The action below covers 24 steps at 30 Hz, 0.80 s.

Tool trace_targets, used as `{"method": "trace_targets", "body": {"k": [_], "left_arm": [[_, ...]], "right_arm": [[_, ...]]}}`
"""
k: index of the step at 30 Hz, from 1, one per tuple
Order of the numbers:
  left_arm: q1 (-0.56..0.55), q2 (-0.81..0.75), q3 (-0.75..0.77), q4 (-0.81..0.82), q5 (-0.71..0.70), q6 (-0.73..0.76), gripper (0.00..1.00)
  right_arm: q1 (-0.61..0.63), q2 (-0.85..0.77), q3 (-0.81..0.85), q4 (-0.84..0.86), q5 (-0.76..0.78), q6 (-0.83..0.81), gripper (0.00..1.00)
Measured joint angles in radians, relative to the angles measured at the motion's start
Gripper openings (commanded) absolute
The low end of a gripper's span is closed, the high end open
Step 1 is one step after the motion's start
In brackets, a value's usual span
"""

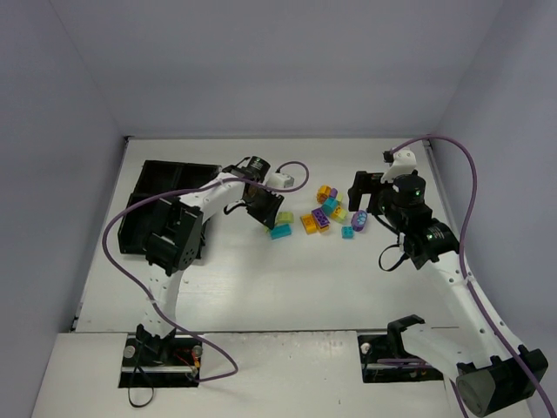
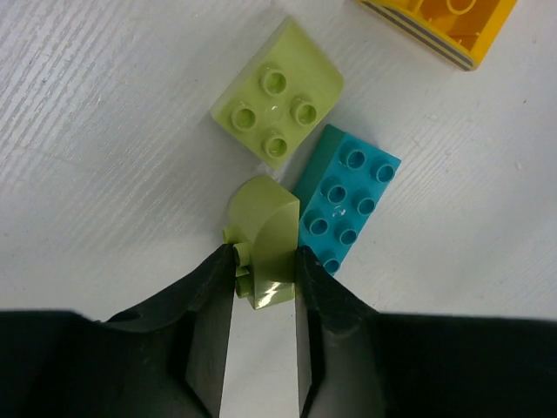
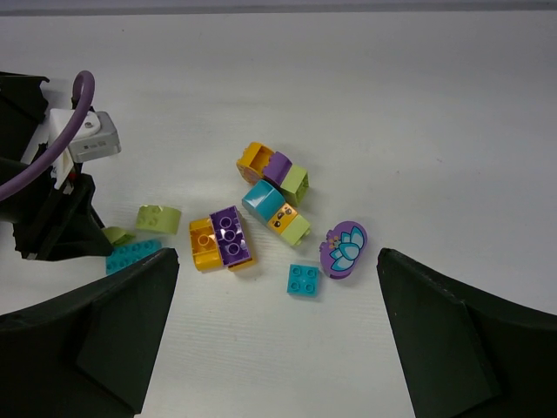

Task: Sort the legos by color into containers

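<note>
— How do we stand with the left fingers (image 2: 213, 287)?
— We see them closed on a curved yellow-green piece (image 2: 261, 222), one finger against each side of it, near the middle of the tabletop (image 1: 287, 287). We cannot tell whether the piece is off the surface.

— What do we have around it?
— A square yellow-green brick (image 2: 277, 96) lies just beyond it. A long cyan brick (image 2: 348, 205) lies just beside it, close against the outside of one finger. An orange brick (image 2: 444, 26) is a little farther off.

— And the right fingers (image 3: 122, 322)?
— They are spread wide open, over the tabletop toward its right edge. Below them we see an oval purple piece (image 3: 343, 248), with a small cyan brick (image 3: 303, 279) near it. An orange and purple pair (image 3: 222, 239) sits side by side, touching. Two short mixed-colour rows (image 3: 277, 196) lie just past those.

— Where are the containers?
— The black tray (image 1: 148, 174) sits at the far left corner of the tabletop, well apart from the bricks. The left arm crosses over it, and its compartments are too dark for us to tell what they hold.
</note>
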Motion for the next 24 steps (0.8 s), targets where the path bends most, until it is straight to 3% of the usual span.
{"method": "trace_targets", "body": {"k": [3, 6, 17, 24], "left_arm": [[-0.006, -0.011, -0.007, 0.002, -0.033, -0.006, 0.09], [-0.005, -0.019, -0.010, 0.004, -0.064, -0.016, 0.03], [0.071, -0.200, -0.005, 0.010, -0.182, -0.038, 0.02], [0.227, -0.311, 0.052, 0.012, -0.243, -0.092, 0.02]], "right_arm": [[0.000, 0.000, 0.000, 0.000, 0.000, 0.000, 0.94], [0.000, 0.000, 0.000, 0.000, 0.000, 0.000, 0.95], [0.000, -0.011, -0.017, -0.001, 0.000, 0.000, 0.95], [0.000, -0.019, -0.017, -0.002, 0.000, -0.002, 0.95]]}}
